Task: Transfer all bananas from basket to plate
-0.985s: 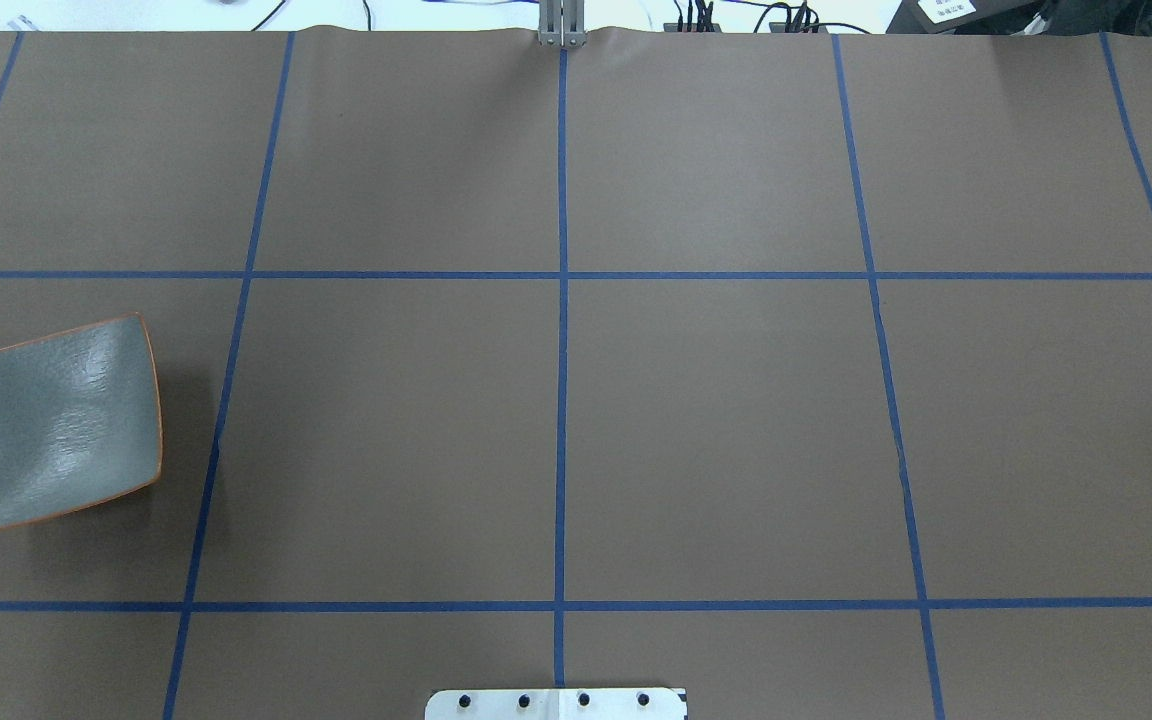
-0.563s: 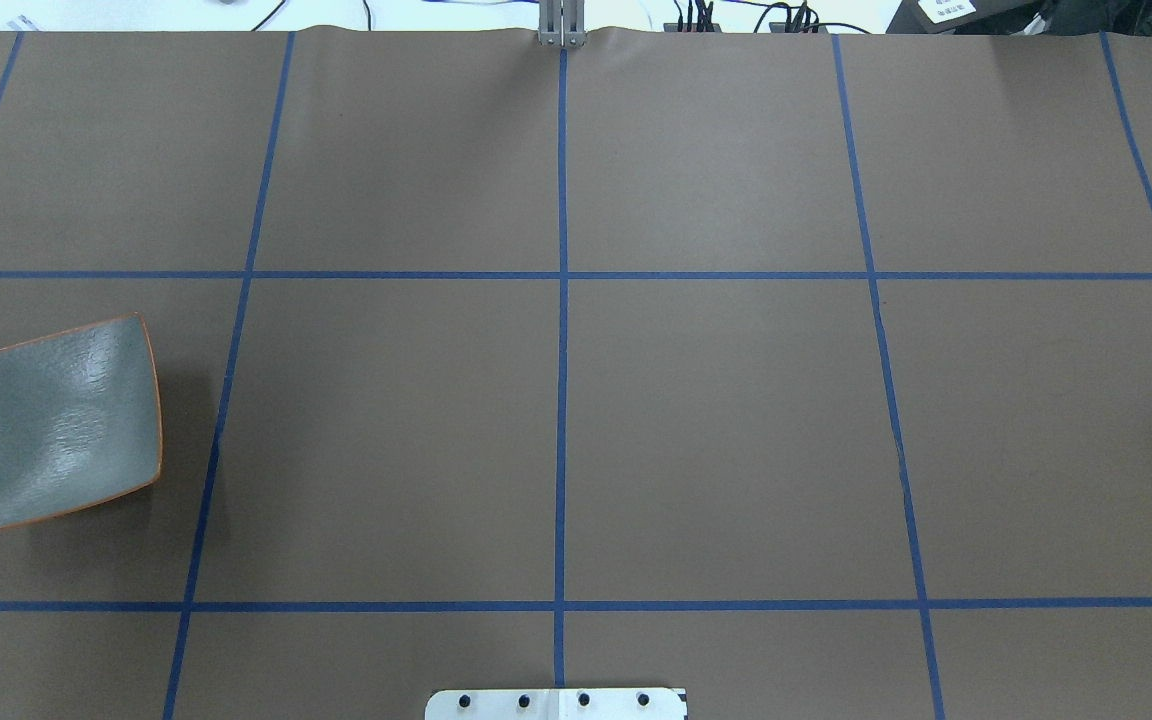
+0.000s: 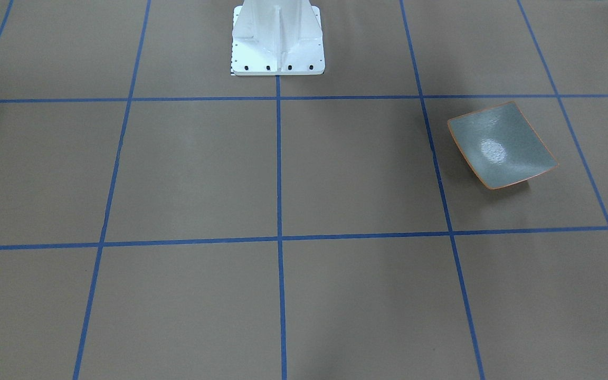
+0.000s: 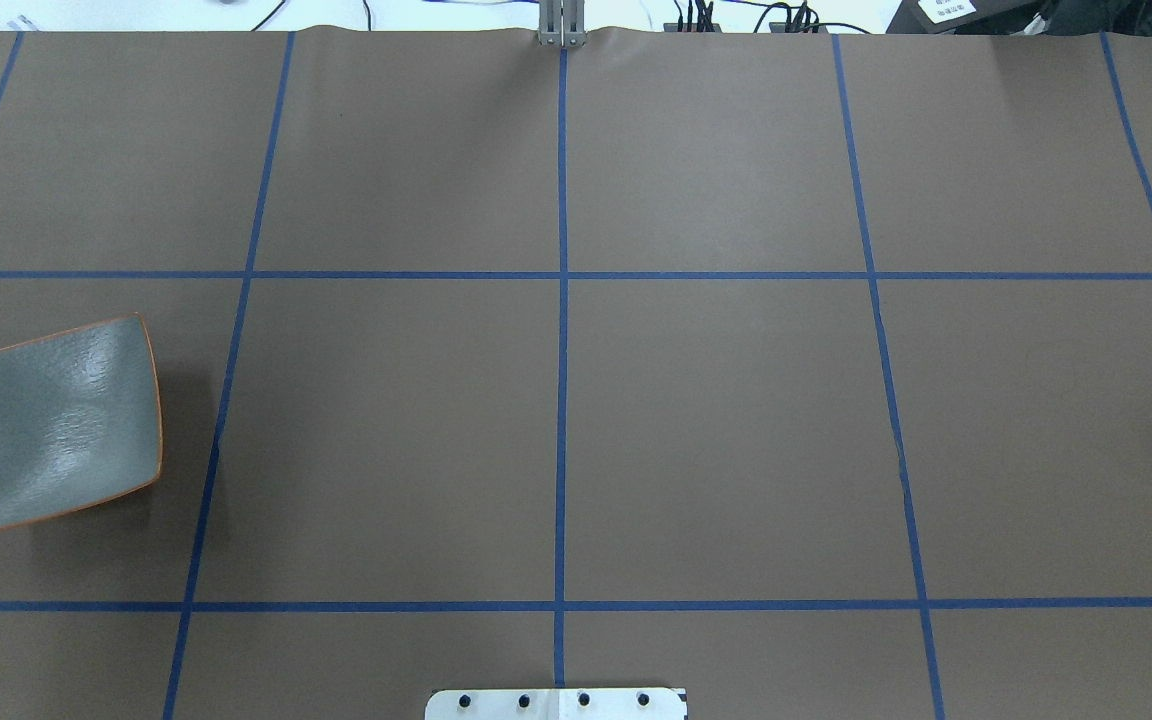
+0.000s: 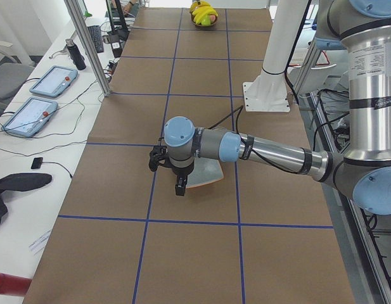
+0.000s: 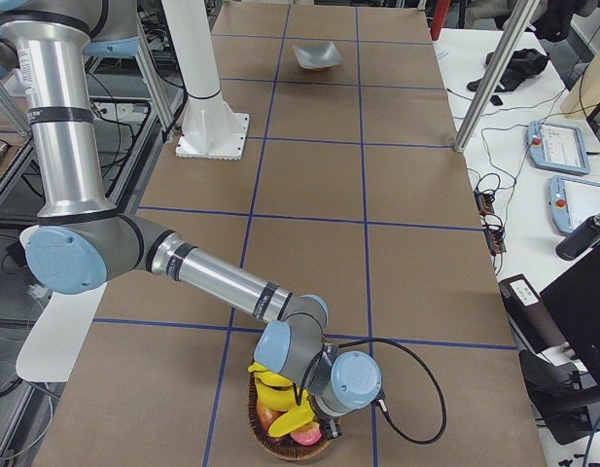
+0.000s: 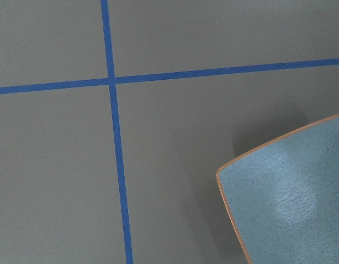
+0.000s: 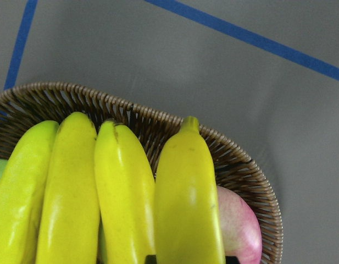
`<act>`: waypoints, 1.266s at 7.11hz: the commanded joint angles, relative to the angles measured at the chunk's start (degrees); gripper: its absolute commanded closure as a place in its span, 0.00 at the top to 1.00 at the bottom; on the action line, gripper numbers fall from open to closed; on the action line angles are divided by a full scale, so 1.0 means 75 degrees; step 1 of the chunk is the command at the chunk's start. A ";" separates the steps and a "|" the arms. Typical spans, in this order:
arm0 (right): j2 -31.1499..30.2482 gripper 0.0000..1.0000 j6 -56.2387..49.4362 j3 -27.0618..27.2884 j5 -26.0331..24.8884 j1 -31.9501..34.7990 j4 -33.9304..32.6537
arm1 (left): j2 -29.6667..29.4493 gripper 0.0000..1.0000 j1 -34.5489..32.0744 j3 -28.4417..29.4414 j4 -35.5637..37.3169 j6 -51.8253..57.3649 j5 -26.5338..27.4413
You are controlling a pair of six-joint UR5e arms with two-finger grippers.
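Though blue-gridded, brown table (image 4: 736,430) beneath plate (image 4: 56,425).

At six o'clock in the frame a wicker basket (image 6: 278,450) sits on the brown table (image 6: 309,185), which is marked with a blue tape grid. The basket holds yellow bananas (image 6: 276,394), with a pink-red fruit (image 6: 306,437) at their five o'clock. The right arm (image 6: 222,277) reaches in from nine o'clock, its wrist just over the basket and covering part of the fruit. The plate (image 6: 316,55) lies well apart at twelve o'clock. The white robot base (image 6: 210,136) stands at ten o'clock. Two tablets (image 6: 560,144) lie at three o'clock.
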 commanded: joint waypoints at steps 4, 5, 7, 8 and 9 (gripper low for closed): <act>0.0546 0.00 -0.0503 0.2012 0.0117 0.0283 -0.3071 | -0.0084 1.00 0.0000 -0.0104 0.0009 -0.0035 -0.0203; 0.0618 0.00 -0.0293 0.2353 0.0861 0.0272 -0.3450 | -0.0189 1.00 0.0000 -0.0070 -0.0014 -0.0418 -0.0773; 0.0607 0.00 0.1050 0.2892 0.1803 -0.0136 -0.3489 | -0.0819 1.00 0.0012 -0.0046 -0.0003 -0.1227 -0.0978; 0.0607 0.00 0.1799 0.3313 0.2305 -0.0475 -0.3500 | -0.1182 1.00 0.0023 -0.0035 0.0021 -0.1683 -0.1106; 0.0607 0.00 0.2375 0.3596 0.2890 -0.0838 -0.3489 | -0.1488 1.00 0.0116 0.0024 0.0009 -0.2047 -0.1478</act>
